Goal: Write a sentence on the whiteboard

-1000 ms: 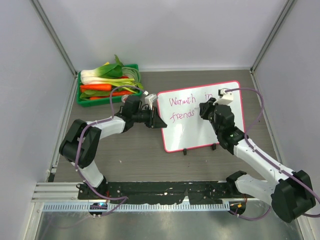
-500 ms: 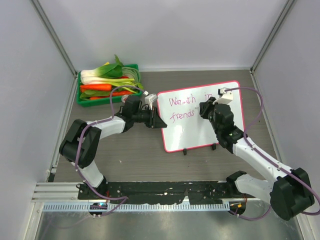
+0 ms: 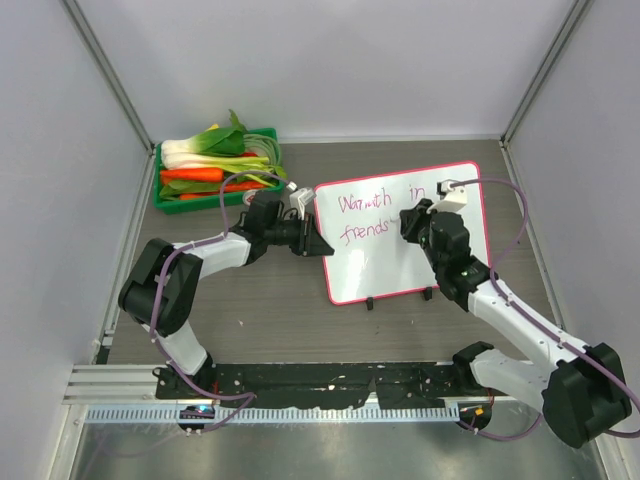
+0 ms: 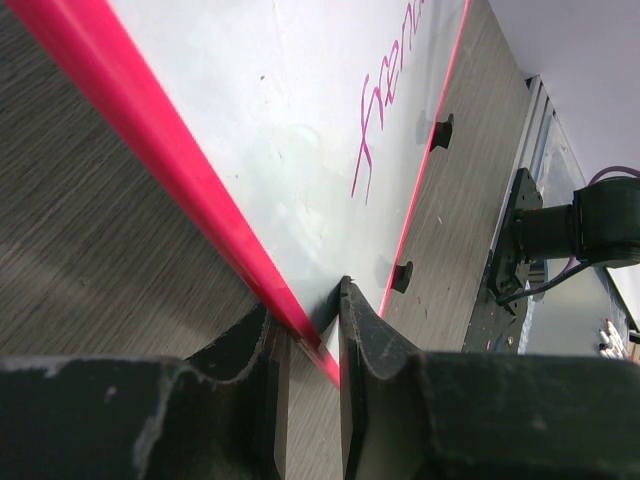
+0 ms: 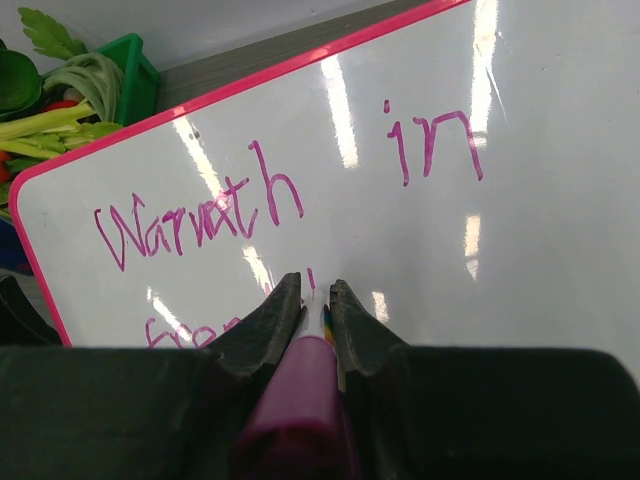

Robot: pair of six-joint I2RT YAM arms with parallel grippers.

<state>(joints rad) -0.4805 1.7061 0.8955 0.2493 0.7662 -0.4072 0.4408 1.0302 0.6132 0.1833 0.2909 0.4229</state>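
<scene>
Whiteboard (image 3: 395, 270): on the table (image 3: 260, 310), left gripper (image 4: 312, 325) pinching its pink edge. Right gripper (image 5: 315, 292) clamps marker (image 5: 295, 400) at the sentence (image 5: 195, 215) (risk: a hard press could skid the board, smearing letters).

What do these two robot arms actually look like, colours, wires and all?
Both the left arm and right arm have smooth white links joined by chunky black rounded joints. A thin purple cable loops loosely along each. The left gripper and right gripper each end in two matte black, wedge-shaped fingers. No markings are readable.
</scene>
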